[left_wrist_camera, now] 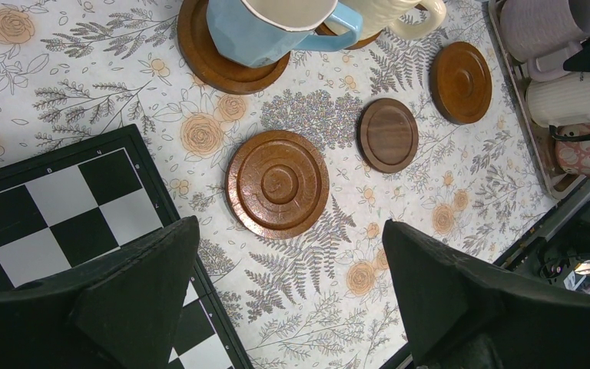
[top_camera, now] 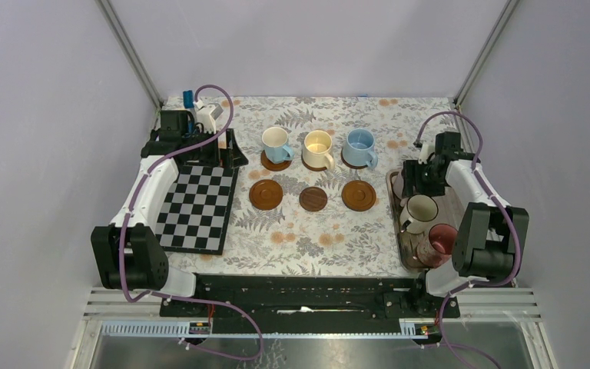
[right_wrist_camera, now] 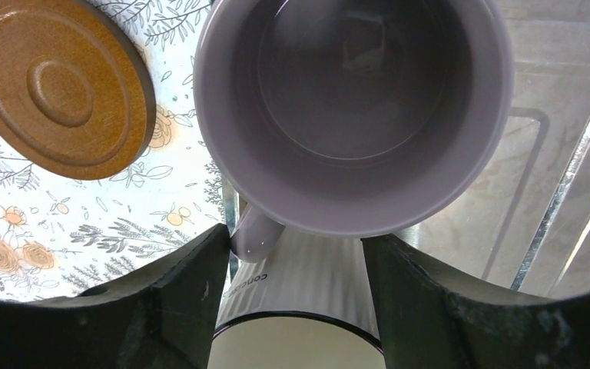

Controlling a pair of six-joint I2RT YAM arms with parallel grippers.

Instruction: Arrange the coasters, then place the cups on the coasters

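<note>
Presently the right gripper (right_wrist_camera: 296, 238) hangs over the rectangular grey metal tray (right_wrist_camera: 553, 192), jaws parted either side of the handle of the lilac-grey ceramic mug (right_wrist_camera: 353, 115) standing there, not clamped. The left gripper (left_wrist_camera: 290, 224) gapes wide by the corner of the chequered board.

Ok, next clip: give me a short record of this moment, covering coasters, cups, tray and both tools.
far row: three coasters bearing light blue cup, yellow-cream cup, second light blue cup
near row: three empty coasters
tray: lilac-grey cup, white-cream cup, pinkish red cup
left tool: open, empty, by the chequered board corner
right tool: open, over the tray, lilac-grey cup's handle seen between its fingers
</note>
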